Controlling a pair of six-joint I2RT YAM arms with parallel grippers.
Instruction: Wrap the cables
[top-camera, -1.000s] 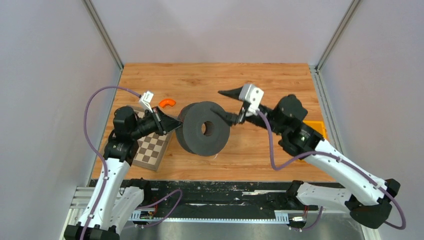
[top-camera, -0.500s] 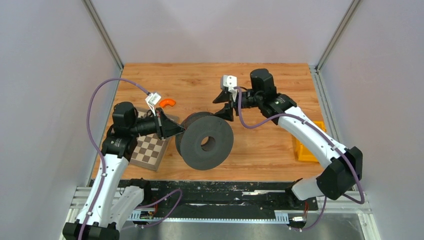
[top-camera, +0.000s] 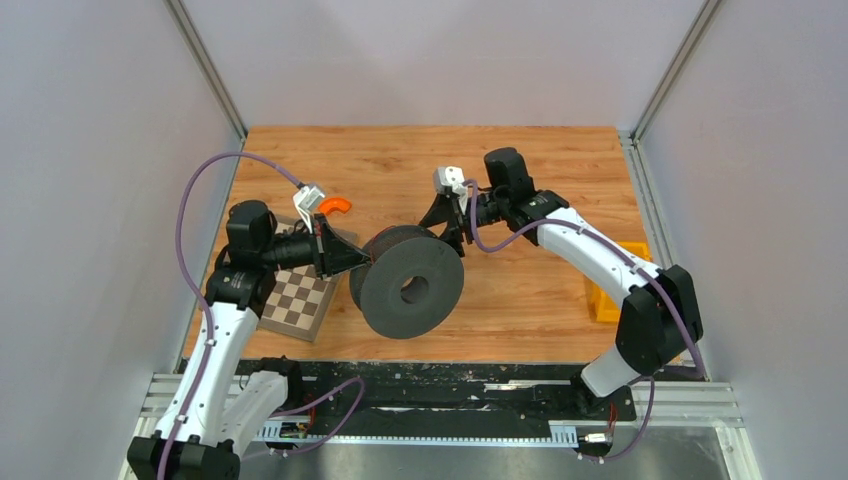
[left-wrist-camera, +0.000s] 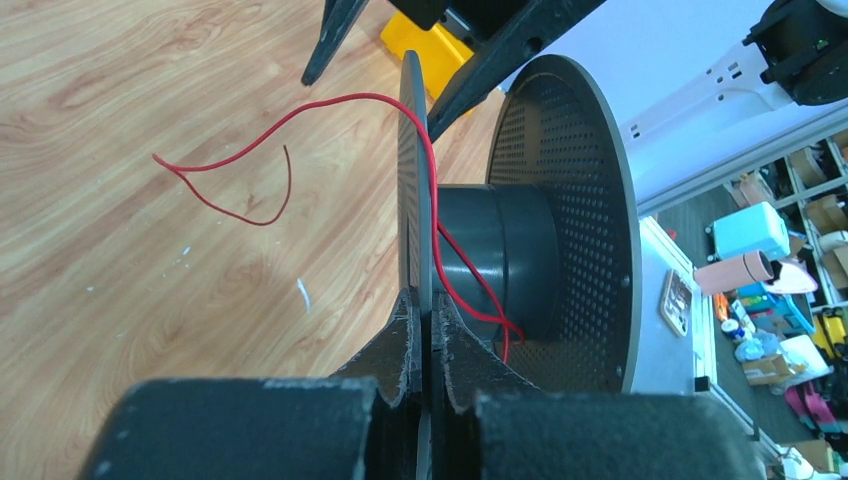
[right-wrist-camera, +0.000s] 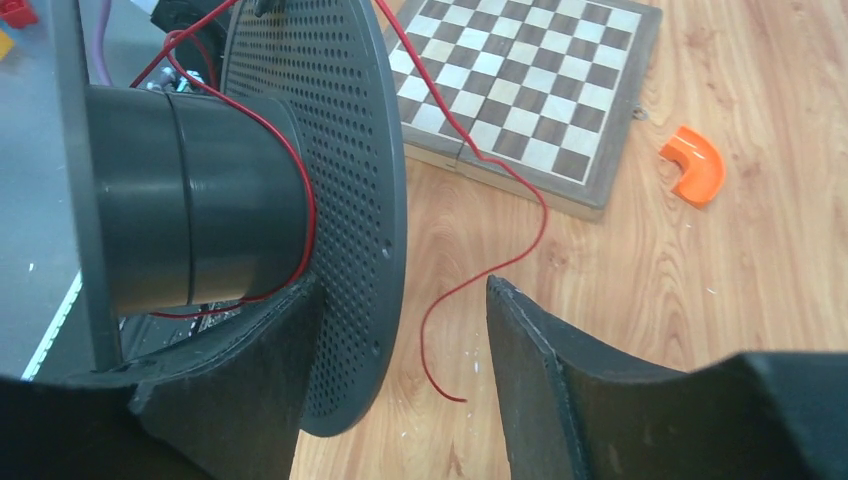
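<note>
From above, the left gripper (top-camera: 362, 258) meets the rim of the black spool (top-camera: 412, 288) held up in the air, with the right gripper (top-camera: 448, 222) at its far side; left wrist: jaws clamped tight on a flange, the thin red cable (left-wrist-camera: 355, 95) trailing onto the table (left-wrist-camera: 120, 250); right wrist: fingers spread wide astride a flange, gripping nothing; the cable loops the hub.

My left arm (top-camera: 213, 335) comes up from the near left and bends to the right, with the left gripper (top-camera: 352, 257) pinched tight shut. My right arm (top-camera: 600, 258) loops far out and points left, and the right gripper (top-camera: 447, 224) has its fingers (right-wrist-camera: 560, 390) spread apart
</note>
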